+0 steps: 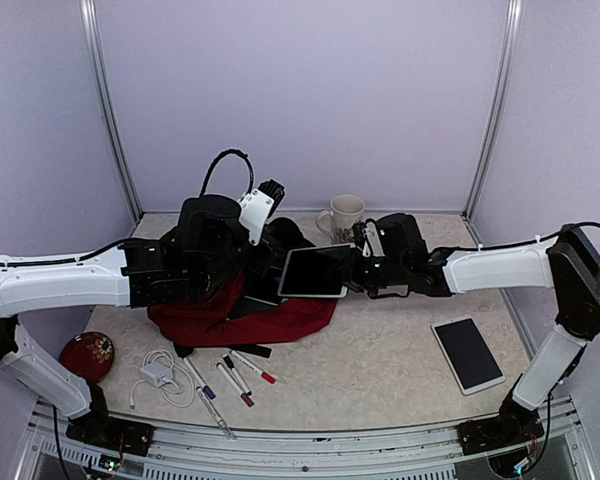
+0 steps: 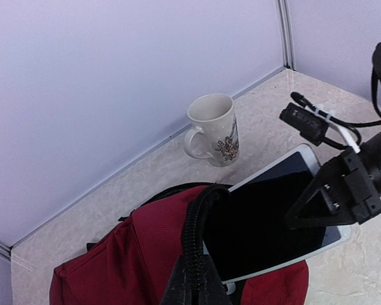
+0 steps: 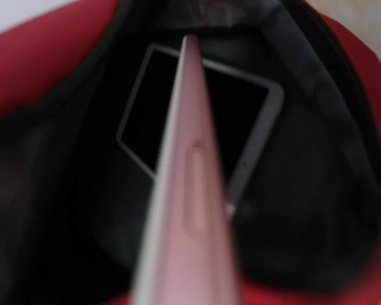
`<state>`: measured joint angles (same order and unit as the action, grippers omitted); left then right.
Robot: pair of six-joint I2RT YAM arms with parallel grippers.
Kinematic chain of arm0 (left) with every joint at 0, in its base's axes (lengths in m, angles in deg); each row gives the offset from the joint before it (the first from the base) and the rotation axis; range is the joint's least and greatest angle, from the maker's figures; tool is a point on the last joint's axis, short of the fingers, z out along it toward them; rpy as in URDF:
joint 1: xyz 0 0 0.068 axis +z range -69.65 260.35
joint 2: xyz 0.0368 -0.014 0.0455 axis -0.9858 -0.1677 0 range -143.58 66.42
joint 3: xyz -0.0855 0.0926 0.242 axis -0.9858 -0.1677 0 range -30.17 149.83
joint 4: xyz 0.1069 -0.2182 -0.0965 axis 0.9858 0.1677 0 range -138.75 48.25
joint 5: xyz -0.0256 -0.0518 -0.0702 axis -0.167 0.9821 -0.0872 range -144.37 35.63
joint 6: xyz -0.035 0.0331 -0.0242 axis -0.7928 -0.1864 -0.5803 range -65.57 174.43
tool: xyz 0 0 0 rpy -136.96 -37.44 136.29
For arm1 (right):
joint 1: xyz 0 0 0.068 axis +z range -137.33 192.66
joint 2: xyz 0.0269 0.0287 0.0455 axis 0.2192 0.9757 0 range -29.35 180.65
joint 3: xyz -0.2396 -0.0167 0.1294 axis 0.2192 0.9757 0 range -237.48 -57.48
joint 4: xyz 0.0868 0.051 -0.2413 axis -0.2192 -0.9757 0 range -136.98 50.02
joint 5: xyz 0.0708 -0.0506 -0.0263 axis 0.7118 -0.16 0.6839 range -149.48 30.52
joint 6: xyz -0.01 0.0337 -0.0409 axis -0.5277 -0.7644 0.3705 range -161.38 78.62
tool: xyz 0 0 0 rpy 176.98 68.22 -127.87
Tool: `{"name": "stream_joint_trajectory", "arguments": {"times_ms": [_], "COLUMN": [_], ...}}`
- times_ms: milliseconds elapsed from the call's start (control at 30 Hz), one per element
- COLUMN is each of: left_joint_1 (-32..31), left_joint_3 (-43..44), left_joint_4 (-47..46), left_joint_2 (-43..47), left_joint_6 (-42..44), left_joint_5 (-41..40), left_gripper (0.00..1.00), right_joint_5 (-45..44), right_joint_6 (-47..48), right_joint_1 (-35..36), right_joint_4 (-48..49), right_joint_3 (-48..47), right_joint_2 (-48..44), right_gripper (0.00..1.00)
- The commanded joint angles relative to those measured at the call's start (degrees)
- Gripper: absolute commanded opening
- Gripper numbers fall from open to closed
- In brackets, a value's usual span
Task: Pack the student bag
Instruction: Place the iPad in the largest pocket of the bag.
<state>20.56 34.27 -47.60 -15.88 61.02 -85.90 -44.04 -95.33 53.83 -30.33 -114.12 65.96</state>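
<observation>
Student bag [image 1: 290, 318] fabric sits inside our left jaws: they are clenched on the black zipper edge [image 2: 192, 241] of its mouth and hold that edge upright. Our right jaws are clamped on the near edge of a white-framed tablet [image 1: 315, 271], which is tilted with its far end at the bag's open mouth. In the right wrist view we see that tablet edge-on, and beyond it a second flat device [image 3: 241, 121] lying on the dark lining. The bag lies slumped at the middle of the desk [image 1: 390, 370], between our two arms. From it, in the top view, a mug [image 1: 345, 215] stands at 1 o'clock and another tablet [image 1: 467, 353] lies well apart at 4 o'clock. Markers [image 1: 242, 378] lie at 6 o'clock, a white charger with its cable [image 1: 157, 372] at 7 o'clock, and a round red dish [image 1: 87, 356] at 8 o'clock.
</observation>
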Motion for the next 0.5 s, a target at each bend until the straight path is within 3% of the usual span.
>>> {"name": "stream_joint_trajectory", "arguments": {"times_ms": [0,400,467], "left_joint_1": [-1.2,0.1,0.3], "left_joint_3": [1.3,1.4,1.2], "left_joint_4": [-4.9,-5.7,-5.7], "left_joint_2": [-0.5,-1.7,-1.8], "left_joint_6": [2.8,3.3,3.2], "left_joint_5": [0.5,1.4,1.7], "left_gripper": [0.00,0.00,0.00], "right_joint_5": [1.0,5.3,6.0], "right_joint_6": [-6.3,-11.4,-12.3], "right_joint_1": [0.3,2.4,2.6], "right_joint_4": [14.1,7.1,6.9], "right_joint_3": [-8.5,-36.5,-38.6], "right_joint_2": [5.7,32.1,34.5], "right_gripper": [0.00,0.00,0.05]}}
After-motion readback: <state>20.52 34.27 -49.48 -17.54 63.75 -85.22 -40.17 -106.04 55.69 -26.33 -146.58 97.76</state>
